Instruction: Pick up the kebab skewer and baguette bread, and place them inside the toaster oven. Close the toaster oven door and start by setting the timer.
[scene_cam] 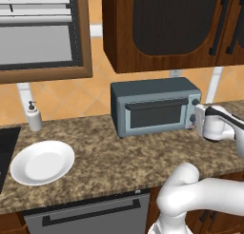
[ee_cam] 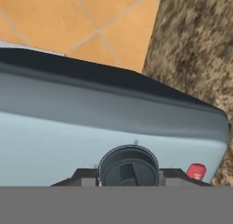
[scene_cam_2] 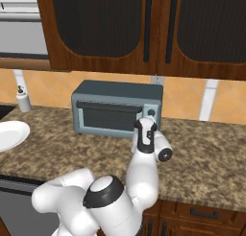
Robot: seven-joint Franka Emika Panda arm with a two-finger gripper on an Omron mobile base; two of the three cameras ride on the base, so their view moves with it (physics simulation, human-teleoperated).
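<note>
The toaster oven stands at the far side of the bench, against the tiled wall, with its toaster oven door shut flat and the bar handle along the door's top. The white plate at the near left of the bench is bare, so the kebab skewer and the baguette bread are judged to be inside already, though the dark glass does not let that be checked.

The arm reaches to the right end of the oven, where the two round knobs sit, because the step in hand is judged to be setting the timer. The gripper points straight at the control panel. In the hand view a dark round knob with a raised grip bar lies right between the two finger tips, which flank it on either side, close against its rim. A small red lamp sits just beside it on the panel. The jaws stand narrow, set about the knob's width; they look closed on it, which suits turning it. Of the two knobs this is the lower one.
</note>
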